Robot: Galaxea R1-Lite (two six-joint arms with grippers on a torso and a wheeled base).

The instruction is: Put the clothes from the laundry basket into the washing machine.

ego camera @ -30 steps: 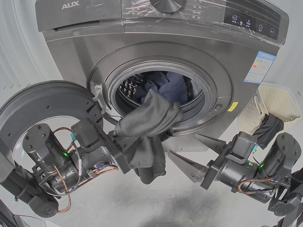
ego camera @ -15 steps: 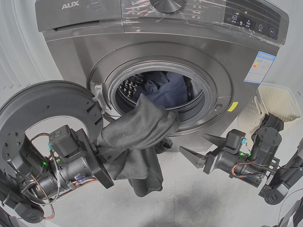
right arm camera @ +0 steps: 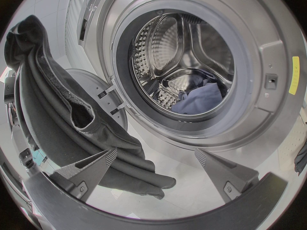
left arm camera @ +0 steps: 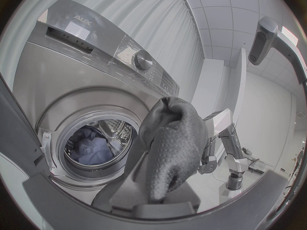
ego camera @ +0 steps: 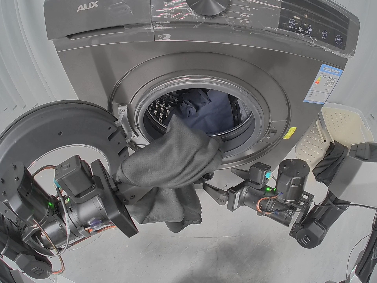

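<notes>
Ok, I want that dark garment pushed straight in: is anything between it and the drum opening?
Nothing visible does. The door stands open on the robot's left, and the blue clothes lie low inside the drum, so the way in is free for the dark garment.

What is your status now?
Left hand shut on dark grey knit garment, outside silver washing machine drum. Right hand open, empty. Round door open.
</notes>
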